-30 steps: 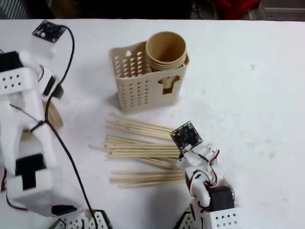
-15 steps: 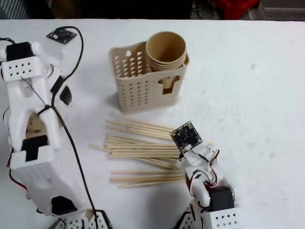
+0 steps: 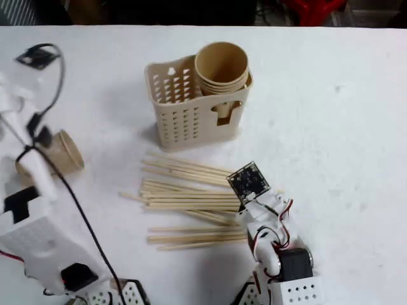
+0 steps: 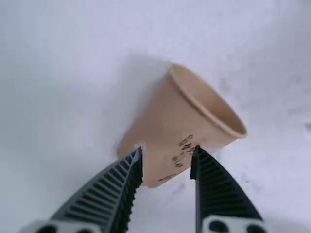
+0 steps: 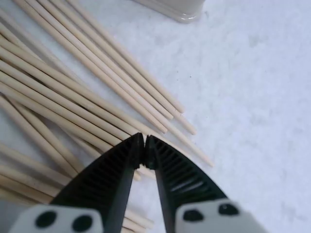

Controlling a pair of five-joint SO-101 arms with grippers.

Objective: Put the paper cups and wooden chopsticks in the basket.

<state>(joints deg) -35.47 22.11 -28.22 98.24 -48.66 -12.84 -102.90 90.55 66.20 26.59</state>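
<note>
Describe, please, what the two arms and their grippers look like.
Both arms are white plastic with black motor blocks and panels dotted with small holes. The left arm carries a long black cable; the right arm has thin red wires and a black square camera board. The left gripper and right gripper have black, ribbed, tapering fingers on white bases.
</note>
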